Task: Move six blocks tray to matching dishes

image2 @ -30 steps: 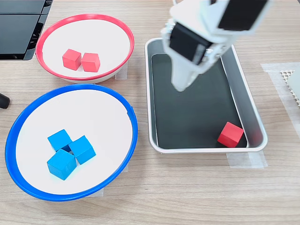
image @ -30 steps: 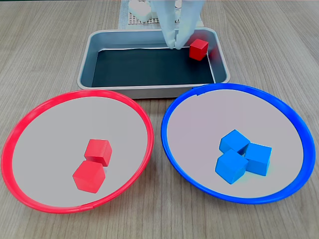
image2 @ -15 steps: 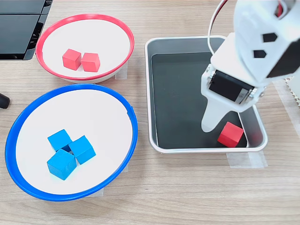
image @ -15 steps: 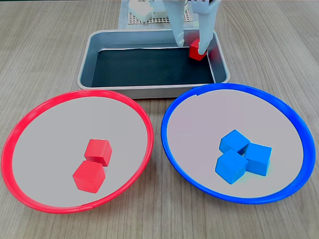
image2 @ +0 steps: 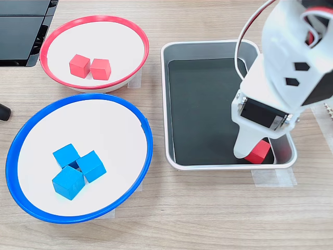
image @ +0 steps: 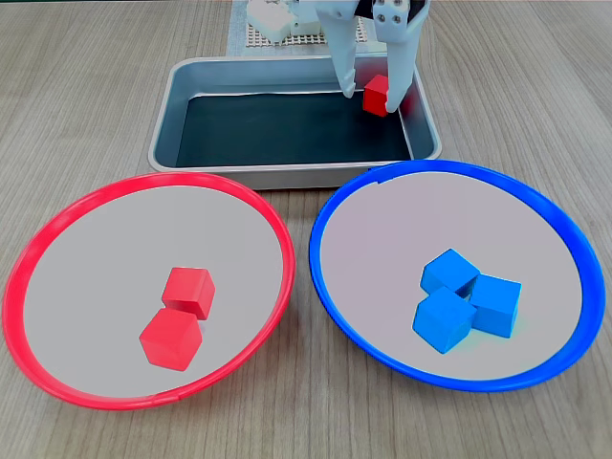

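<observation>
The silver tray holds one red block in a corner. My white gripper is open and lowered over that block, with one finger on each side of it. A small gap shows beside the left finger in a fixed view. The arm hides part of the block in the other fixed view. Two red blocks lie in the red-rimmed dish. Three blue blocks lie in the blue-rimmed dish.
A white mesh mat lies behind the tray at the arm's base. A dark flat object sits at the upper left edge beside the red dish. Bare wooden table surrounds the dishes.
The gripper moved from above the tray's middle to the corner with the red block and came down, its fingers now on both sides of the block.
</observation>
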Controlling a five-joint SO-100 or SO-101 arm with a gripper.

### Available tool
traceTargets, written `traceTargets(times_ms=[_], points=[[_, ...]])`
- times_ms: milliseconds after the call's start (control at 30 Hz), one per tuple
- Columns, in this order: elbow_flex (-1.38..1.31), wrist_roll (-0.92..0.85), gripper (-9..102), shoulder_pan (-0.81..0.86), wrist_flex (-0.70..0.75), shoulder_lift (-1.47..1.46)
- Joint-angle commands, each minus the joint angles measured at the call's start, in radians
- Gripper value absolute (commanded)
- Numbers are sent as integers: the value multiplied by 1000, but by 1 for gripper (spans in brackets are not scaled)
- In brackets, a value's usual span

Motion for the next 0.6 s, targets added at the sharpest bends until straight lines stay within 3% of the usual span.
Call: traceTargets(times_ms=[0, 567], points=[[8, -20, 18, -20, -3, -3], [35, -66, 13, -66, -34, -21]])
